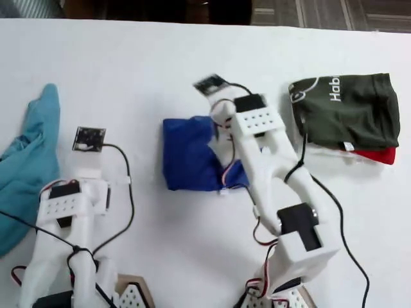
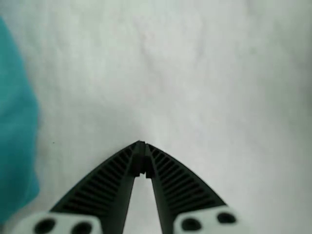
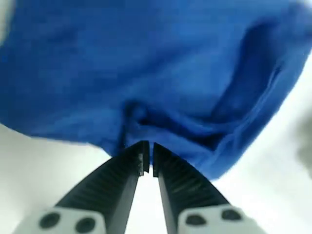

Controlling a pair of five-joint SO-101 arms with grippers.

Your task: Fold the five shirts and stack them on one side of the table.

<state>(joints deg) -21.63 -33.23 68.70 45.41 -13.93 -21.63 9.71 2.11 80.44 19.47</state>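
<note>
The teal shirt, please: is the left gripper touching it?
Apart: the left wrist view shows bare table between the left gripper and the teal shirt.

A: Red shirt [image 1: 379, 156]?
B: Mostly under green shirt [image 1: 350, 109].
A: Others?
B: Teal shirt [image 1: 26, 160] cut by pic's left edge; right arm [image 1: 270, 147] covers pt of blue shirt [image 1: 186, 157].

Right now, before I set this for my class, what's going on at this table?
Two robot arms are folding shirts. The right gripper, jaws nearly together, sits at the edge of the folded blue shirt mid-table; whether it pinches cloth is unclear. The left gripper is shut over bare table beside the crumpled teal shirt. A folded dark green shirt lies on a red shirt on the right arm's side.
</note>
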